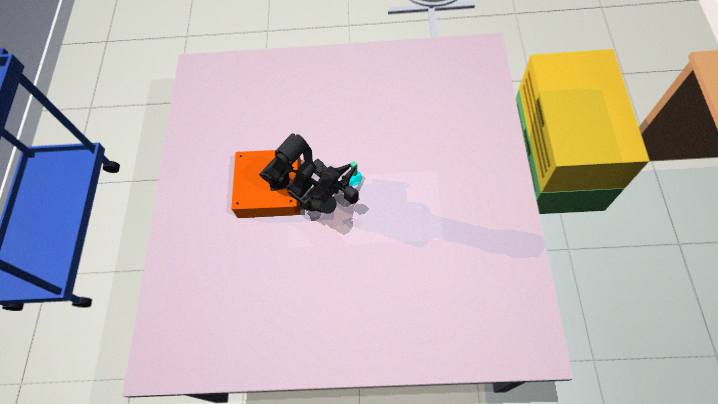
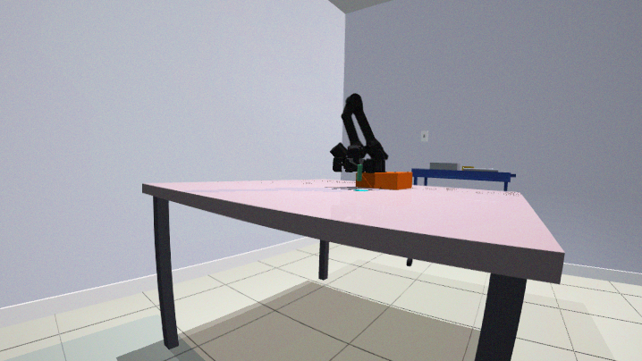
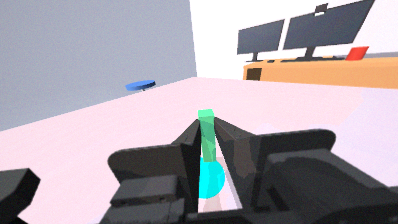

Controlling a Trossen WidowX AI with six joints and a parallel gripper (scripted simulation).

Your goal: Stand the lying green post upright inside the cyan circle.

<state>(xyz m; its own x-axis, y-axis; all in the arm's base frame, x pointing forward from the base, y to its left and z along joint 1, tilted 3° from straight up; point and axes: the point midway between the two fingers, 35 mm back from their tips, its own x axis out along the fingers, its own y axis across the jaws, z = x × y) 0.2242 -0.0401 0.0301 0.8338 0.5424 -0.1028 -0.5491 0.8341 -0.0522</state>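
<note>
The green post (image 1: pixel 353 164) (image 2: pixel 359 172) (image 3: pixel 207 135) is upright between the fingertips. In the exterior view its lower end hangs a little above the table, with a gap over the cyan circle. The cyan circle (image 1: pixel 355 178) (image 2: pixel 361 190) (image 3: pixel 214 179) lies flat on the pink table (image 1: pixel 351 311) (image 2: pixel 426 211) (image 3: pixel 75 145); part of it is hidden by the fingers in the wrist view. My gripper (image 1: pixel 353 169) (image 2: pixel 359 166) (image 3: pixel 206 121) is shut on the post and reaches out nearly level, low over the table.
The orange base block (image 1: pixel 256 183) (image 2: pixel 394 180) stands under the arm, close behind the gripper. Off the table are a blue cart (image 1: pixel 45 216), a yellow and green cabinet (image 1: pixel 582 115) and a desk with monitors (image 3: pixel 320 72).
</note>
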